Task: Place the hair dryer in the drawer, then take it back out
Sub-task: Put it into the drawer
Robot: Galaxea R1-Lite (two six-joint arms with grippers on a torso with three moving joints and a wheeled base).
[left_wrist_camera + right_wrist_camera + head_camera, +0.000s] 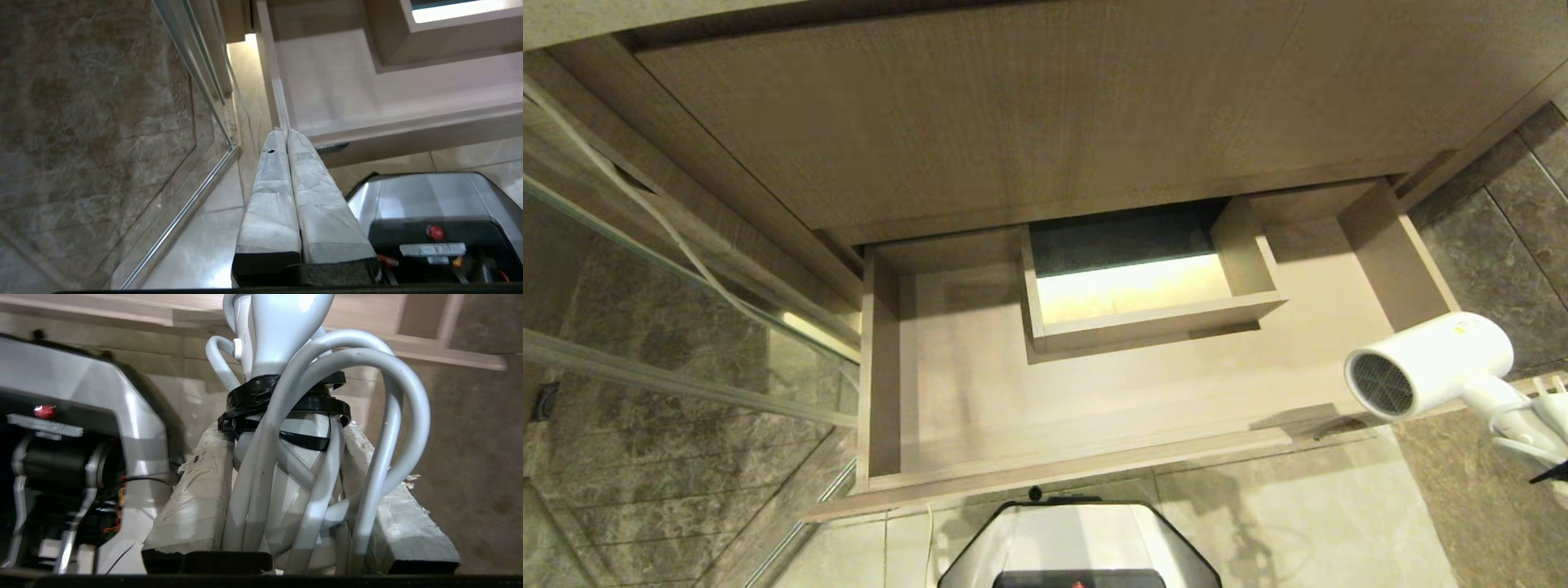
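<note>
The hair dryer (1429, 363) is white with a dark mesh grille facing left. It hangs in the air over the right front corner of the drawer (1094, 400), which stands pulled out, with a walled rectangular cut-out (1135, 286) in its floor. In the right wrist view my right gripper (284, 433) is shut on the hair dryer's handle (282, 330), with the pale cord (404, 396) looped around it and bound by black ties (286, 396). My left gripper (286, 132) is shut on nothing, parked low by the drawer's left front corner (286, 118).
The closed vanity front (1045, 122) rises above the drawer. A glass partition with a metal rail (686, 269) stands to the left. My base (1078, 543) sits on pale floor tiles just before the drawer's front. Dark stone tiles (1503, 220) lie to the right.
</note>
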